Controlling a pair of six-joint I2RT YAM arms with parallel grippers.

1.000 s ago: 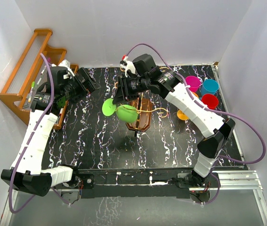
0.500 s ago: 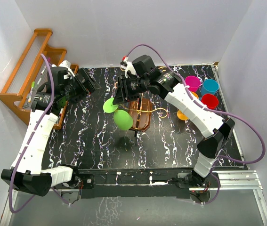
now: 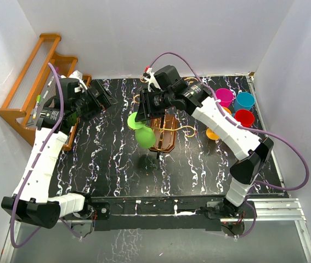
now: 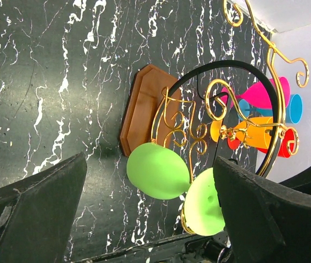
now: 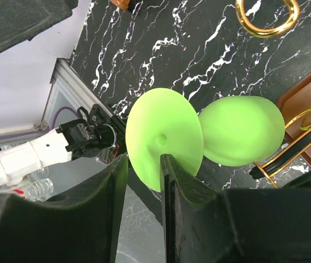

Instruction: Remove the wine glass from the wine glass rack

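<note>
So here's the setup: black marble-look table (image 3: 111, 159), and in the middle the wine glass rack (image 3: 166, 140), a dark brown wooden base with a thin gold wire post and curly scroll arms.

The wine glass (image 3: 144, 135) is bright green plastic. It's tipped over just left of the rack, with its bowl (image 5: 240, 131) low over the table beside the brown base and its foot (image 5: 163, 137) up higher. From the left wrist view the stem sits right against one gold arm, but I honestly can't tell if it's hooked on it or just next to it.

The right gripper (image 5: 145, 164) reaches in from the back of the table, right at the foot. Its fingers (image 5: 89, 213) are partly apart, with the rim of the foot sitting at the tips. I can't tell whether they're really pinching it or whether it's just resting there.

The left gripper (image 3: 105, 97) hangs over the back left of the table, pointed at the rack, spread as wide as it goes with nothing in it.

Off to the right are four plastic cups: pink (image 3: 225, 97), blue (image 3: 243, 101), red (image 3: 244, 117) and orange (image 3: 214, 132). An orange-brown slatted shelf (image 3: 26, 90) leans by the left wall.

Any print on the arms or cups is too small for me to read.
</note>
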